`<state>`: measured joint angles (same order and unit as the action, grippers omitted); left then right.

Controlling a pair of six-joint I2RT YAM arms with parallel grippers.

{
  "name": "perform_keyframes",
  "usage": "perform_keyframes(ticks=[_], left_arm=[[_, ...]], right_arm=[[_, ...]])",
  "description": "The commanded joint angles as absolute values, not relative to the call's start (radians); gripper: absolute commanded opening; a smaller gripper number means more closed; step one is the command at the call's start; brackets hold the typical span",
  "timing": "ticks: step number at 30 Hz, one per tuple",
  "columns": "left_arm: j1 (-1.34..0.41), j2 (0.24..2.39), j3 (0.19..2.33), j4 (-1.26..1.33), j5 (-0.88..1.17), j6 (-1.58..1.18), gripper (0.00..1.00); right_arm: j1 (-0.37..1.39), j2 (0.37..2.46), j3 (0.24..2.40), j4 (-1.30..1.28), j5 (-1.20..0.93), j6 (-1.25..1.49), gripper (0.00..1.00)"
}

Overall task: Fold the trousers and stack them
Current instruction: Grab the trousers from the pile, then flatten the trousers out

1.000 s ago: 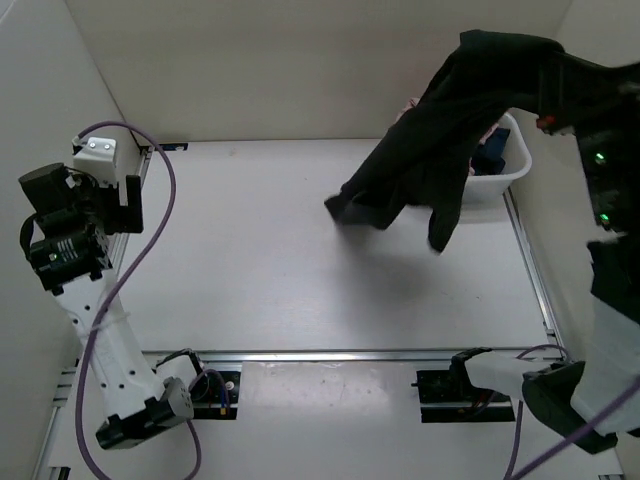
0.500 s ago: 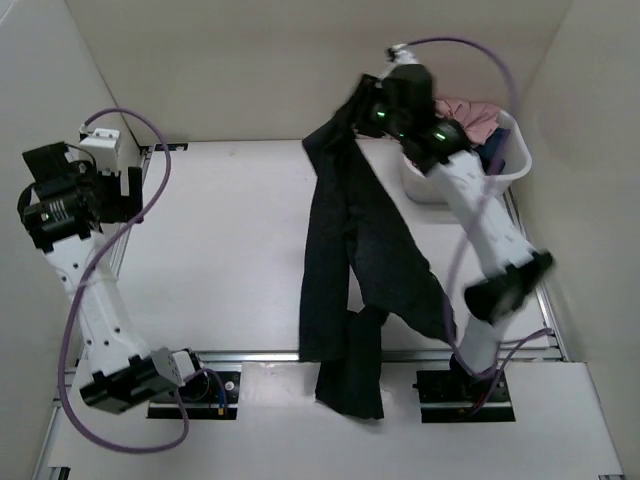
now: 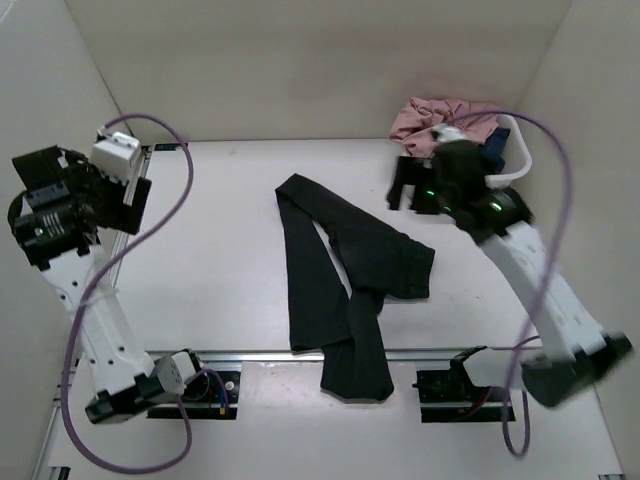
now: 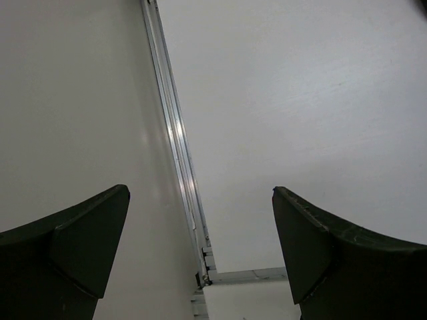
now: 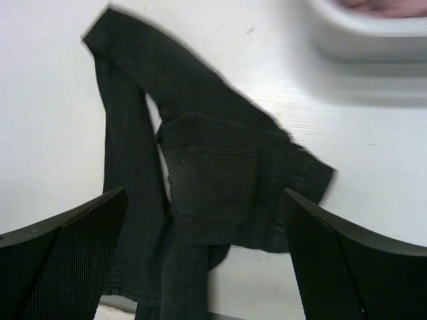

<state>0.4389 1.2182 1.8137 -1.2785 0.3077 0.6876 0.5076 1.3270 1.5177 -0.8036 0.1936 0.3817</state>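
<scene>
Trousers: a pair of plain black, soft matte long-legged trousers [image 3: 340,270] lies crumpled in the middle of the white surface [image 3: 220,250], not folded and in neither arm's hold.
Trouser layout: one narrow end points to the far side; the wide seat part, with a stitched back pocket showing in the right wrist view [image 5: 213,173], spreads to the right; the leg ends reach the near edge and lap over the near aluminium rail [image 3: 260,355] between the two arm bases.
Right gripper: the black right gripper [image 3: 408,190] hangs above the surface between the trousers and the tub; its jaws are spread wide with nothing between them [image 5: 203,193], and the trousers show below the gap.
Container: a white plastic tub [image 3: 520,160] stands at the far right corner of the surface, well apart from the trousers; its wall shows blurred in the right wrist view [image 5: 373,37].
Tub contents: a crumpled pink garment [image 3: 440,115] is heaped over the far rim, and a small dark blue cloth [image 3: 492,150] lies beside it.
Left gripper: the black left gripper [image 3: 125,200] is raised at the far left, well apart from the trousers; its jaws are spread and empty [image 4: 199,192] over bare surface and the left aluminium rail [image 4: 177,133].
</scene>
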Motion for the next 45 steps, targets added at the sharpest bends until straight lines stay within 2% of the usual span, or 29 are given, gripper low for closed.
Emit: perform_keyframes(ticks=[1, 4, 7, 8, 9, 12, 13, 16, 18, 21, 22, 25, 31, 37, 41, 45], left_arm=[[0.439, 1.173, 1.73, -1.308, 0.354, 0.876, 1.0], [0.439, 1.248, 1.784, -1.308, 0.412, 0.897, 1.0], [0.398, 1.403, 1.929, -1.308, 0.405, 0.859, 1.0], [0.338, 1.44, 1.942, -1.298, 0.338, 0.842, 1.0], [0.192, 1.471, 1.933, -1.278, 0.163, 0.818, 1.0], [-0.018, 1.535, 1.749, -1.13, -0.071, 0.776, 1.0], [-0.102, 1.56, 1.705, -1.106, -0.051, 0.758, 1.0], [-0.164, 1.604, 1.704, -1.074, 0.091, 0.666, 1.0], [-0.207, 1.605, 1.62, -1.013, 0.144, 0.644, 1.0], [-0.355, 1.53, 1.369, -0.898, 0.161, 0.667, 1.0], [-0.479, 1.514, 1.242, -0.872, 0.134, 0.667, 1.0], [-0.682, 1.479, 1.061, -0.787, 0.11, 0.655, 1.0], [-0.825, 1.479, 0.989, -0.73, 0.213, 0.52, 1.0], [-0.873, 1.569, 0.96, -0.62, 0.278, 0.388, 1.0], [-0.96, 1.589, 0.882, -0.569, 0.29, 0.388, 1.0], [-0.973, 1.623, 0.795, -0.548, 0.262, 0.406, 0.98]], right_arm=[[0.448, 1.192, 1.335, -0.821, 0.282, 0.353, 0.99], [0.407, 1.138, 1.165, -0.831, 0.282, 0.416, 0.99], [0.358, 1.083, 0.985, -0.755, 0.204, 0.468, 0.99], [0.341, 1.072, 0.941, -0.733, 0.172, 0.485, 0.99], [0.307, 1.063, 0.898, -0.709, 0.129, 0.515, 0.99], [0.285, 1.042, 0.757, -0.624, 0.023, 0.584, 0.99], [0.285, 1.032, 0.73, -0.594, 0.008, 0.601, 0.99], [0.296, 1.032, 0.661, -0.571, -0.012, 0.687, 0.99], [0.296, 1.032, 0.623, -0.537, -0.012, 0.732, 0.99], [0.296, 1.042, 0.6, -0.493, 0.043, 0.81, 0.99], [0.296, 1.054, 0.6, -0.48, 0.054, 0.81, 0.99], [0.296, 1.103, 0.624, -0.46, 0.086, 0.822, 0.99], [0.328, 1.203, 0.676, -0.46, 0.112, 0.841, 0.99], [0.35, 1.227, 0.686, -0.43, 0.14, 0.862, 0.99], [0.35, 1.27, 0.677, -0.43, 0.14, 0.897, 0.99], [0.35, 1.302, 0.663, -0.394, 0.127, 0.936, 0.98]])
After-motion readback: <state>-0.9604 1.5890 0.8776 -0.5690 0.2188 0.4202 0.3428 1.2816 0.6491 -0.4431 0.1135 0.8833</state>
